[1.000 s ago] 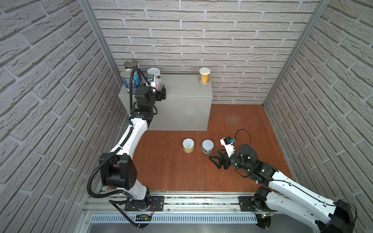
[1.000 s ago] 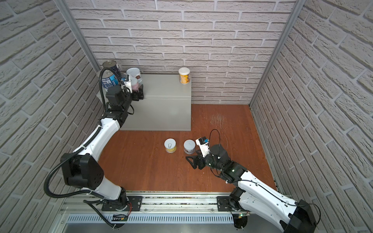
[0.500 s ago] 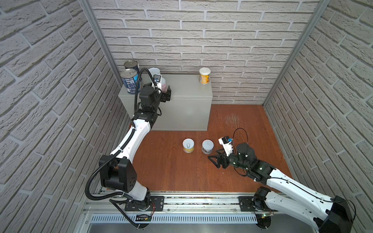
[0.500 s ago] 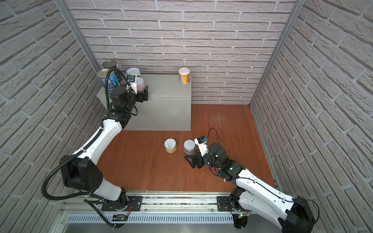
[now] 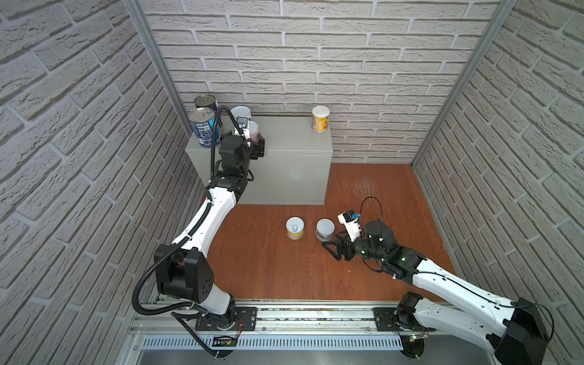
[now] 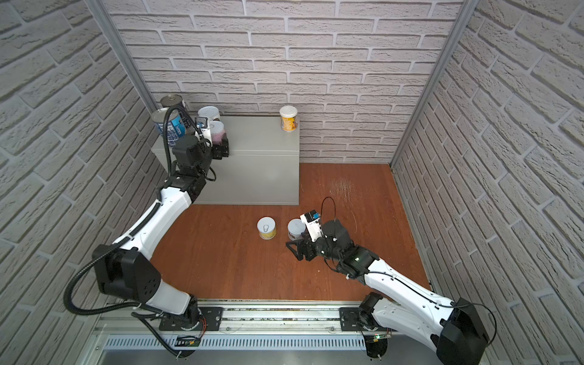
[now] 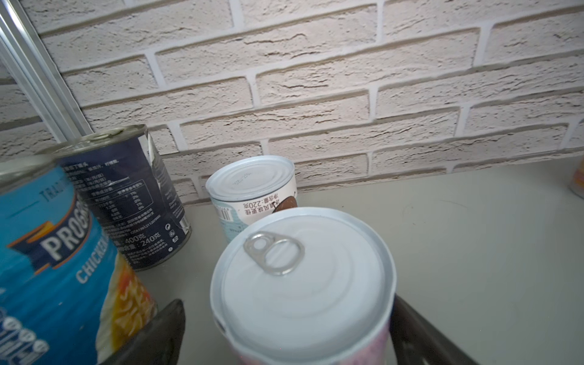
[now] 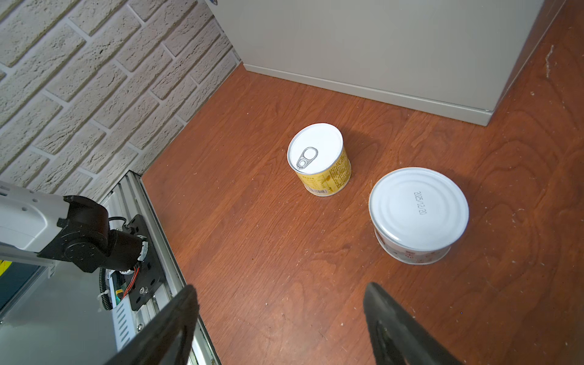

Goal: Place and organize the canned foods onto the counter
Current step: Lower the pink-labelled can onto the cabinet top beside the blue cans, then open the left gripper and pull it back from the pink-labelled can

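Grey brick-pattern walls [image 5: 347, 63] enclose a reddish wooden floor [image 5: 268, 271], with a grey metal worktop [image 5: 294, 145] at the back. On the worktop stand two blue-labelled cans [image 5: 202, 128], a white can [image 5: 240, 113], a pink can [image 5: 252, 128] and, at its far right corner, a yellow can [image 5: 320, 118]. The left tool [image 5: 256, 148] stands open around the pink can. On the floor a yellow pull-tab can [image 5: 295, 227] and a white-lidded can [image 5: 325, 229] stand side by side. The right tool [image 5: 331, 251] is open and empty beside the white-lidded can.

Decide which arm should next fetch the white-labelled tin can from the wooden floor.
Right: right gripper open beside the white-labelled can; left gripper straddles a pink-labelled can atop the grey metal counter.
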Action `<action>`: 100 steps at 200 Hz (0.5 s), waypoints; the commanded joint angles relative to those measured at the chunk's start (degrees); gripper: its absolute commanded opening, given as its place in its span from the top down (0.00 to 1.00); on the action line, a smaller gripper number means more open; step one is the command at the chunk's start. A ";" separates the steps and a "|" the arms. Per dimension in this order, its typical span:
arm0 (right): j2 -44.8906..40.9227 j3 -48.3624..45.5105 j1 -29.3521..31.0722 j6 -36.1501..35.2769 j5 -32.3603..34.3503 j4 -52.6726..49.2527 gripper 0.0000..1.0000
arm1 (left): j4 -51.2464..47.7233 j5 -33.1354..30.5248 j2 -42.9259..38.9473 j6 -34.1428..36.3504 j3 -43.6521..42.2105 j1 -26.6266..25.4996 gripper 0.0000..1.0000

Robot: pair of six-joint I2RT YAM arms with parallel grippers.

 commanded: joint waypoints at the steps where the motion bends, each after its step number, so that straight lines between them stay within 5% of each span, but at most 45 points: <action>1: 0.12 1.67 0.39 -0.44 -0.72 2.84 0.17 | 0.78 -3.44 -2.44 -1.39 0.46 -0.62 0.02; 100: -0.13 4.31 0.40 -1.24 -0.55 -0.29 0.17 | 1.05 -10.19 -6.51 0.92 -2.46 -3.74 0.02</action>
